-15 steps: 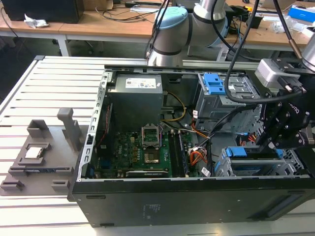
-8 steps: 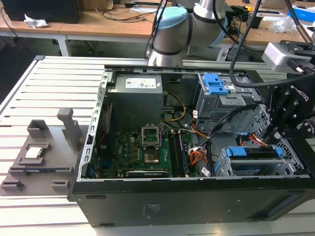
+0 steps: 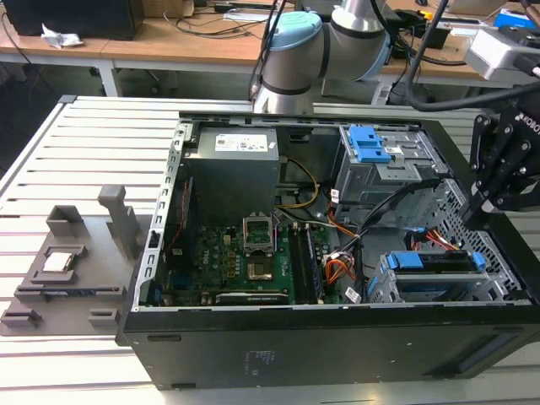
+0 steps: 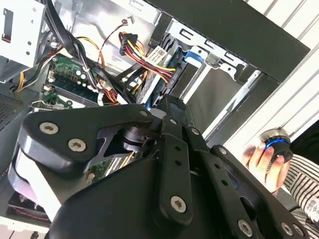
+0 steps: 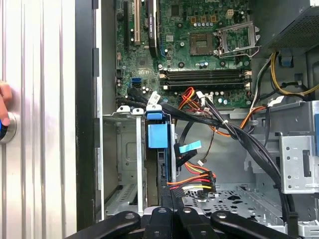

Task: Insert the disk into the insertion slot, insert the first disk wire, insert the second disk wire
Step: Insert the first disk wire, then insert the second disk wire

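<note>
You've got the gripper [image 3: 477, 211] hanging over the case [image 3: 278, 350] at its wall on the exterior view's right, just above the low cage [image 3: 381, 287] in the near corner on that side. In both wrist views its jaws look drawn together, fingertips side by side; you can't make out anything pinched between them. The disk [image 3: 430, 274] already sits in the cage's slot, its blue carrier showing along the top edge in the exterior view. In the first wrist view the disk [image 5: 157, 135] appears edge-on directly ahead of the gripper [image 5: 172, 211], with an open bay of the cage [image 5: 124, 154] beside it. A bundle of red, yellow and orange wires [image 5: 192, 181] ending in a black plug hangs loose just beside the disk's end, apart from it, and a black cable with a light-blue tag [image 5: 189, 147] runs past close by. In the second wrist view the gripper [image 4: 169, 102] points toward the same wires [image 4: 149, 59]. The taller cage with the blue latch [image 3: 371, 143] stands toward the case's far right corner, and the board [image 3: 253, 261] lies along the case floor to the exterior view's left of the cages. A hand [image 4: 256, 157] rests on a blue-ringed button [image 4: 276, 142] on the table [image 3: 76, 169] outside the case wall.
</note>
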`<control>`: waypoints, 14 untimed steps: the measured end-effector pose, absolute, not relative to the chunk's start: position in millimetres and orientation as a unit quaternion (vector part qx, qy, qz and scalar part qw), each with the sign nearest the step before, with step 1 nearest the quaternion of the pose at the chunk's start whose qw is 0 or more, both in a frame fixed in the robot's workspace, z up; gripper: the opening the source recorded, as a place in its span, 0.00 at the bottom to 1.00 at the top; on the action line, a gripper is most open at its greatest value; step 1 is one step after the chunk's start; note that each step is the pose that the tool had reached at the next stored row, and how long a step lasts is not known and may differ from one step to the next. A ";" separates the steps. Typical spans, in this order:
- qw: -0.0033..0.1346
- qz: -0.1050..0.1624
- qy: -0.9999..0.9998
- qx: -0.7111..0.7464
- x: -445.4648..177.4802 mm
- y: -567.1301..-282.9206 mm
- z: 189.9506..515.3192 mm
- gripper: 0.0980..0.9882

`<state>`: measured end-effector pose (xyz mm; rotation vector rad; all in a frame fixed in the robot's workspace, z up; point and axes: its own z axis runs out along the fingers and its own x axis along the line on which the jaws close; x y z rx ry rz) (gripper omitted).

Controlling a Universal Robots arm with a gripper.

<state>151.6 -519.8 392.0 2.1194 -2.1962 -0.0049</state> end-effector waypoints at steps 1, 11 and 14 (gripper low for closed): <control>0.045 -0.002 -0.719 0.694 151.6 -519.8 392.1 0.01; 0.045 -0.002 -0.719 0.694 151.6 -519.7 392.5 0.01; 0.045 -0.002 -0.719 0.694 151.6 -519.7 392.6 0.01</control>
